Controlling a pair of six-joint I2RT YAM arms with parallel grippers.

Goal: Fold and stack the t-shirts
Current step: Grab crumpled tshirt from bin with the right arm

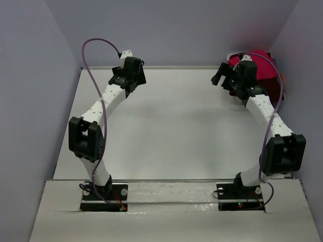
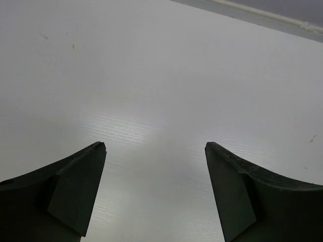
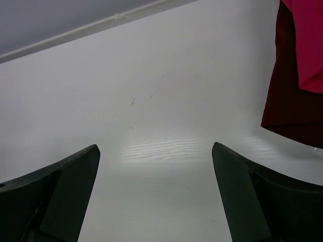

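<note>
Finds the left gripper [image 1: 130, 75] at the far left of the white table [image 1: 176, 126], reached toward the back wall. Confirms from the left wrist view: fingers [image 2: 75, 191] spread wide apart, nothing between them, only table surface beneath. Notes a purple cable [image 1: 91, 70] looping beside the left arm. Finds the right gripper [image 1: 221, 76] at the far right, likewise spread wide, holding nothing, poised over the table just beside the t-shirts. Locates both garments in the far right corner: crimson-pink t-shirt [image 1: 257, 64] lying on top of the dark maroon t-shirt [image 1: 276, 89], close to the right wall. Shows, in the right wrist view, the maroon edge to the right of the fingertips, not touching them.
</note>
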